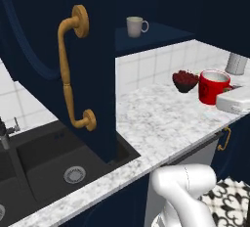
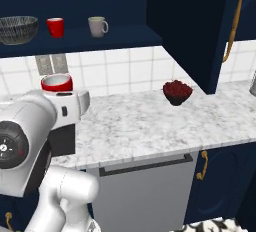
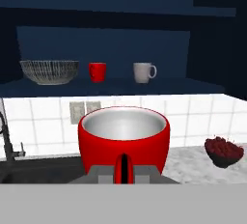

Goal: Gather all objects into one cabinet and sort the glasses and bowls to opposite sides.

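A glossy red cup (image 3: 124, 138) sits right in front of my gripper (image 3: 124, 175), its handle turned towards the hand and caught between the fingers; the gripper is shut on it. The same cup (image 1: 213, 86) hangs just over the marble counter beside the white hand (image 1: 234, 99), and its rim (image 2: 56, 82) peeks over the arm. On the shelf of the open navy cabinet (image 2: 80, 43) stand the line-patterned bowl (image 2: 17, 29) at the left, a small red cup (image 2: 55, 27) and the beige-grey mug (image 2: 98, 26). The cabinet door (image 1: 93, 74) with its brass handle (image 1: 68, 74) stands swung out.
A dark bowl of red berries (image 2: 177, 92) rests on the marble counter (image 2: 150, 121). A black sink (image 1: 53, 157) with a faucet (image 1: 6, 133) lies to the left. A metal canister (image 1: 238, 63) stands far right. A second door (image 2: 200, 26) projects over the counter.
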Controlling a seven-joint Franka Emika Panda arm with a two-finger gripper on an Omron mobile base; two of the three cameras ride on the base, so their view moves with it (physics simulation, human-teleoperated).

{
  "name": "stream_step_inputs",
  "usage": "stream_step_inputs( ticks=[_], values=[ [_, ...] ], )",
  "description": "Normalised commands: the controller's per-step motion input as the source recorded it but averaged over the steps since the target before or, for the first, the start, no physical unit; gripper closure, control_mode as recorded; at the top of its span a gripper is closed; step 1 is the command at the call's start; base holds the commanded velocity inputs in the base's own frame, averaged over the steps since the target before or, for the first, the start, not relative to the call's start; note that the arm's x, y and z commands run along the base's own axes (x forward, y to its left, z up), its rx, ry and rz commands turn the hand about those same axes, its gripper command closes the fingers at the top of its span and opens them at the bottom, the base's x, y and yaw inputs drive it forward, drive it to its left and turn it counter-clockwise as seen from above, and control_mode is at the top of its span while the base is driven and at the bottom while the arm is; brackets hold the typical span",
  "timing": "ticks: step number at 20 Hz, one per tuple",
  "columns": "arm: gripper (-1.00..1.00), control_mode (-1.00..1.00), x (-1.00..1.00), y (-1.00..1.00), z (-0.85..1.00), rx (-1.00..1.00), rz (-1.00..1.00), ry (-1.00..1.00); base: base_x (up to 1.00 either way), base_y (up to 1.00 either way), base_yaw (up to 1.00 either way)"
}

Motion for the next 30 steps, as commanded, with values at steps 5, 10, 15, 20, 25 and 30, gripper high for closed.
stream_step_inputs(
  ticks=[5,10,15,20,25,30],
  values=[
    [1.0,-1.0,-0.01,0.21,0.27,-0.23,0.05,-0.26,0.0,0.0,0.0],
    [1.0,-1.0,0.0,0.05,0.63,-0.07,0.1,-0.04,0.0,0.0,0.0],
    [1.0,-1.0,0.0,0.29,0.25,0.04,0.04,0.09,0.0,0.0,0.0],
    [1.0,-1.0,0.04,0.32,0.0,0.18,0.0,0.13,0.0,0.0,0.0],
    [1.0,-1.0,0.3,0.19,0.0,0.31,0.0,0.05,0.0,0.0,0.0],
    [1.0,-1.0,0.59,0.21,0.0,0.11,-0.04,0.01,0.0,0.0,0.0]
  ],
)
